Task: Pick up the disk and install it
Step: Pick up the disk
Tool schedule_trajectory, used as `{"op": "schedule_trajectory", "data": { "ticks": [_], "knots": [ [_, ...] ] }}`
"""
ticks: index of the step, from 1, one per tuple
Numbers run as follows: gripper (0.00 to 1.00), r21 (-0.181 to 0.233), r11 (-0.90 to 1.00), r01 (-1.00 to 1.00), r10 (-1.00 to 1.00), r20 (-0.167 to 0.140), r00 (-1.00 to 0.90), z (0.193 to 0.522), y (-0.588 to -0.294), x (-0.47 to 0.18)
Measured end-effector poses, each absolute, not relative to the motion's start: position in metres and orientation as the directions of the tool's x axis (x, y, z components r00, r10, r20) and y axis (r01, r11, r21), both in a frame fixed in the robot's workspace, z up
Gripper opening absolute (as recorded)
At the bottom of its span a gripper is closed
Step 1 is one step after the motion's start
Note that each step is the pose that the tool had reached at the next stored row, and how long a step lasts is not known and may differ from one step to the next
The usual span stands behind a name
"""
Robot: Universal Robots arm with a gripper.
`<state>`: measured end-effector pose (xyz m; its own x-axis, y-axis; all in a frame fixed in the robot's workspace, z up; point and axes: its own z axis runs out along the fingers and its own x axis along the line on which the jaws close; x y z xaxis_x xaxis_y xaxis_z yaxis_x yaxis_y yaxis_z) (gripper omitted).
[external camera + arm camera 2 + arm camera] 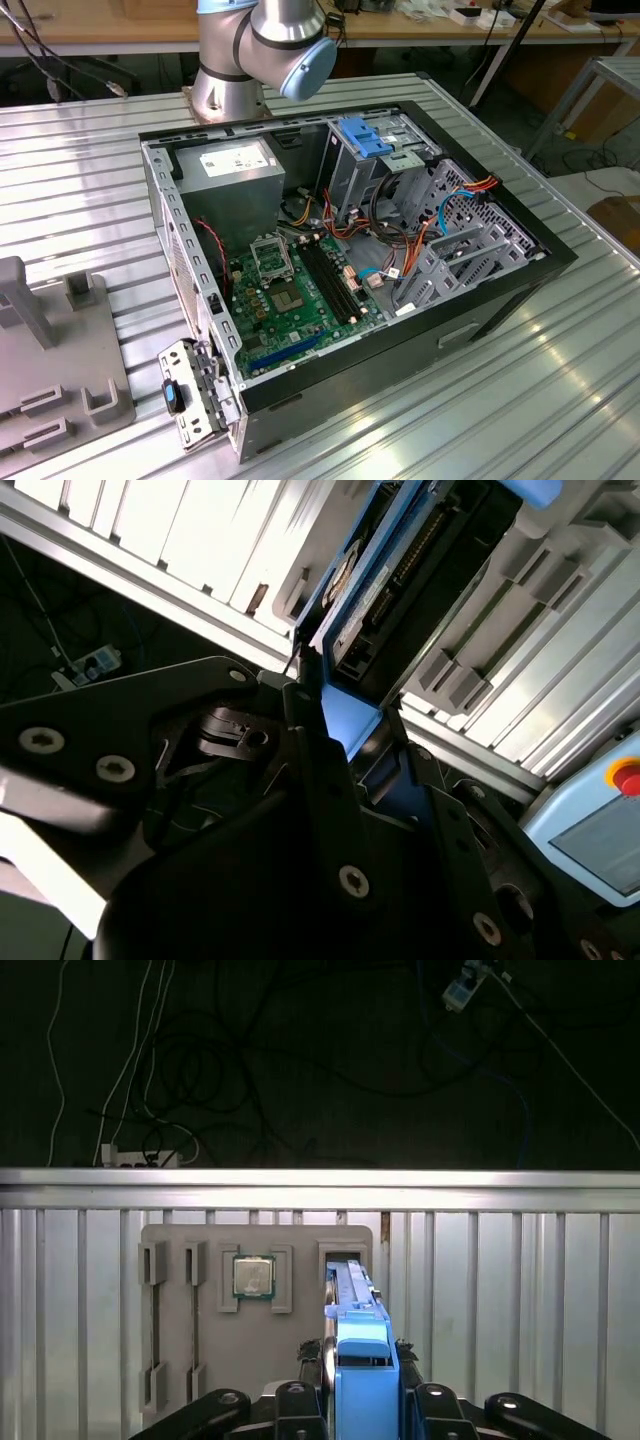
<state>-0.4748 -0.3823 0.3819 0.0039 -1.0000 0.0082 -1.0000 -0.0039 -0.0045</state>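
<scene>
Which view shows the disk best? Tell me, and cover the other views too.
The second wrist view: the disk shows its broad face and blue carrier rail, clamped in the gripper. The first wrist view gives the disk edge-on, mostly blue carrier. The exterior view gives the open case.

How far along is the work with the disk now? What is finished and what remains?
Done: the pincer is shut on the disk, at its blue carrier end. In hand: the disk is over the grey holder, by a slot; whether it is fully out is unclear. Left: installing it in the open computer case.
</scene>
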Motion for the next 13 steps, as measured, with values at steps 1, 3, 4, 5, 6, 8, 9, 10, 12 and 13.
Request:
{"op": "schedule_trajectory", "data": {
  "ticks": [1, 3, 4, 5, 6, 8, 9, 10, 12, 13],
  "knots": [
    [0.36, -0.004, -0.004, -1.000, -1.000, 0.008, 0.004, 0.383, -0.382, -0.475],
    [0.36, -0.003, -0.004, -1.000, -1.000, 0.008, 0.004, 0.385, -0.382, -0.475],
    [0.36, -0.003, -0.004, -1.000, -1.000, 0.008, 0.004, 0.386, -0.382, -0.475],
    [0.36, -0.003, -0.004, -1.000, -1.000, 0.008, 0.004, 0.388, -0.382, -0.475],
    [0.36, -0.002, -0.004, -1.000, -1.000, 0.008, 0.004, 0.390, -0.382, -0.475],
    [0.36, -0.001, -0.004, -1.000, -1.000, 0.008, 0.004, 0.392, -0.382, -0.475],
    [0.36, -0.001, -0.004, -1.000, -1.000, 0.008, 0.004, 0.393, -0.382, -0.475],
    [0.36, 0.000, -0.004, -1.000, -1.000, 0.008, 0.004, 0.394, -0.382, -0.475],
    [0.36, 0.000, -0.004, -1.000, -1.000, 0.008, 0.004, 0.395, -0.382, -0.475],
    [0.36, 0.001, -0.004, -1.000, -1.000, 0.008, 0.004, 0.397, -0.382, -0.475]
  ]
}}
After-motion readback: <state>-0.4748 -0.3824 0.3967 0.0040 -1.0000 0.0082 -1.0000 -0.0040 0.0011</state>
